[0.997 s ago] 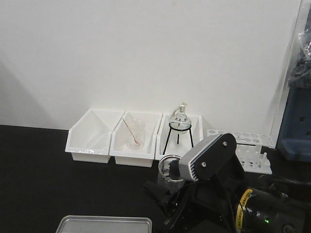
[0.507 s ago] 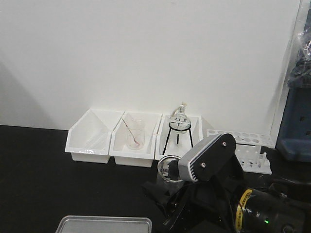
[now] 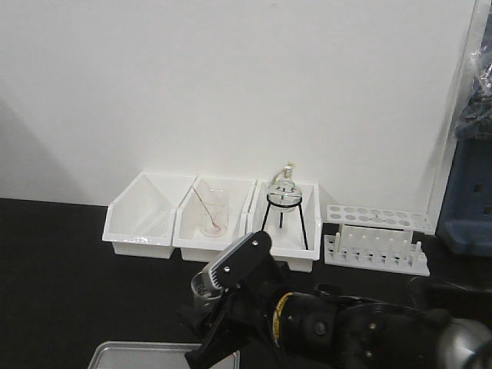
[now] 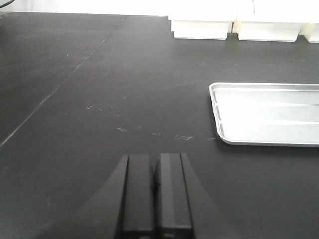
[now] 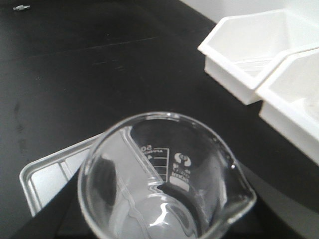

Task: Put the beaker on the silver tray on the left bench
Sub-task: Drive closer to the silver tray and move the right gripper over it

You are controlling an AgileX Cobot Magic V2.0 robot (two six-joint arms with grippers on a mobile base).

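The right gripper is clamped on the beaker and holds it upright, spout and mouth up. This probably keeps the thin glass level so it can go down flat on its base. The beaker sits by one corner of the silver tray and is not yet inside the rim. It does not touch the bench.

The left gripper hovers low, its jaws pressed together on nothing, well apart from the tray, likely to leave the approach free.

The left bench is matte black and lightly scuffed, with a seam running across it. Farther back, white bins line a plain white wall. One holds a pink-tinted beaker with a rod, another a round flask on a tripod. A test-tube rack stands to the right of them.
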